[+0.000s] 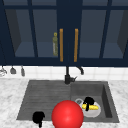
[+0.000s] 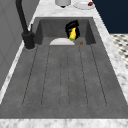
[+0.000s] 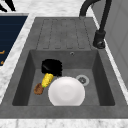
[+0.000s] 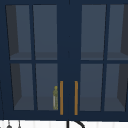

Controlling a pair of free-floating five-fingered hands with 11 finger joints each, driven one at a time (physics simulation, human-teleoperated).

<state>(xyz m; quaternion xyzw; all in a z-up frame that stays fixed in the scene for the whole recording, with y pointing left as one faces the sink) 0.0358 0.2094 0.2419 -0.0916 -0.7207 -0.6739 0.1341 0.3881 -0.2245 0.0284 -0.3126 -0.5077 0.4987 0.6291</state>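
Front view: right hand (image 1: pixel 88 102) grips corn cob (image 1: pixel 91 107) beside plate (image 1: pixel 92 113).

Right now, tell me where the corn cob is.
The corn cob is in the sink basin, gripped by the right hand just beside the white plate. In the right side view, a small brown item lies beside its tip.

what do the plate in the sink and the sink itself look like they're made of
The plate looks like glazed ceramic or white plastic: plain white, smooth, evenly lit. The sink looks like matte dark grey stone or composite: speckled, dull surface with moulded drainer grooves. The right hand holds a yellow corn cob beside the plate.
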